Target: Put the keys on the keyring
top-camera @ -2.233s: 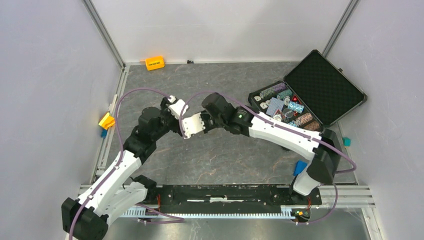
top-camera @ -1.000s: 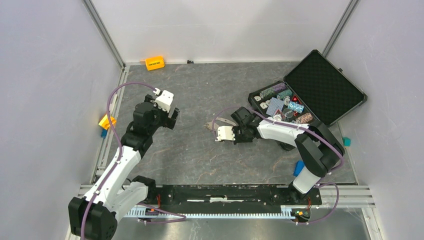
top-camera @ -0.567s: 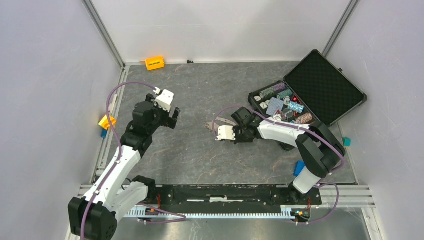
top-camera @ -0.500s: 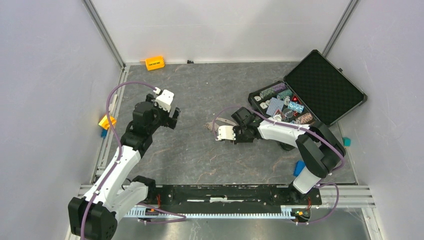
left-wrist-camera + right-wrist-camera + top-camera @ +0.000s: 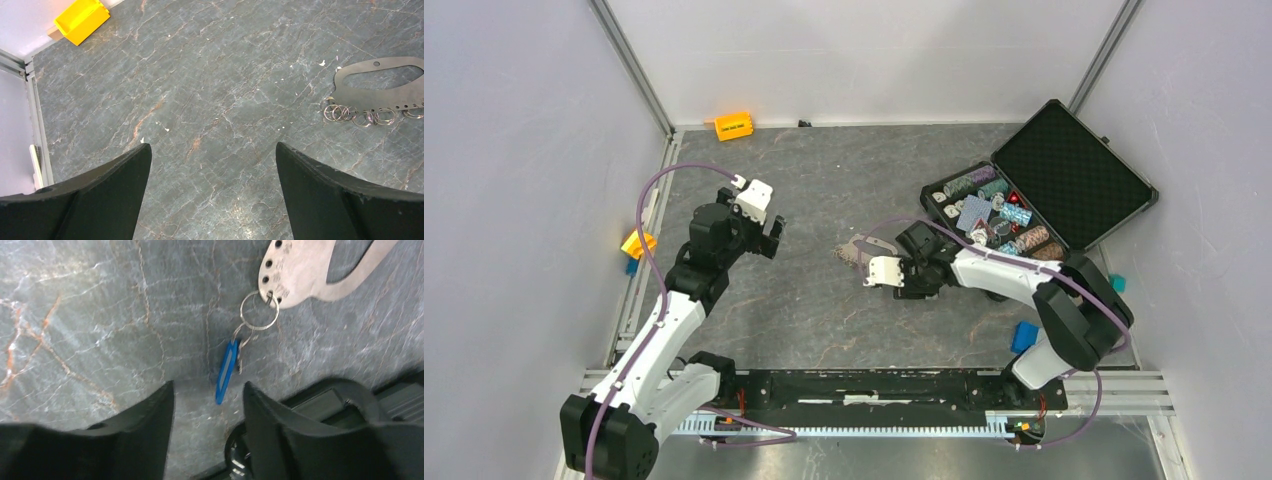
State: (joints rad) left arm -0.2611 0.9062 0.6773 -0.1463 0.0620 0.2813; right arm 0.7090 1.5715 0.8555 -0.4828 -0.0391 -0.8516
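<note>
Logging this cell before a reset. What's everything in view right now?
Metal plate: one, grey, mid-table.
Split rings: several, silver, along the plate's holed edge.
Key tag: one, blue, attached to a ring on the plate.
Case: one, black, open, far right.
Poker chips: many, mixed colours, inside the case.
Orange block: one, far edge.
Yellow piece: one, left rail.
Blue block: one, near the right arm's base.
Left gripper: black fingers, open, over bare table.
Right gripper: black fingers, open, near the key tag.

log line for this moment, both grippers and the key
left gripper: open, empty | right gripper: open, empty, over blue key | blue key: on table, on ring hooked through metal plate
</note>
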